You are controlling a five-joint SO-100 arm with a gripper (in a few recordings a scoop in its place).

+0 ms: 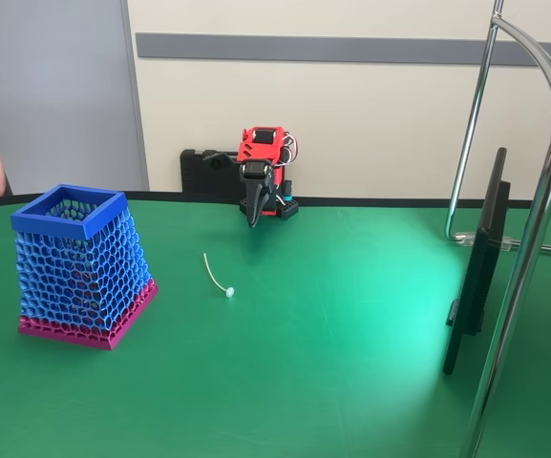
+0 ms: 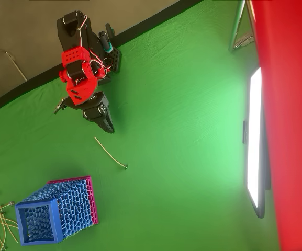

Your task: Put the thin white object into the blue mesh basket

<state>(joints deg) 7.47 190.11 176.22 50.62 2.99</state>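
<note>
Approach step: the gripper [image 1: 252, 221] – jaws together, holding nothing – hangs behind the thin white object [image 1: 216, 275], which lies on the green counter [image 1: 351, 363] beside the blue mesh basket [image 1: 82, 267]; next, presumably, parting and lowering over the strand.

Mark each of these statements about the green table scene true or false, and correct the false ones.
1. The thin white object already lies inside the blue mesh basket. False: it lies on the green table, apart from the basket.
2. The basket stands upright with its open rim on top. True.
3. The gripper holds the thin white object. False: it hangs near the arm's base with nothing between its fingers.
4. In the fixed view, the basket stands to the left of the thin white object. True.
5. The basket's base is yellow. False: it is magenta.
</note>
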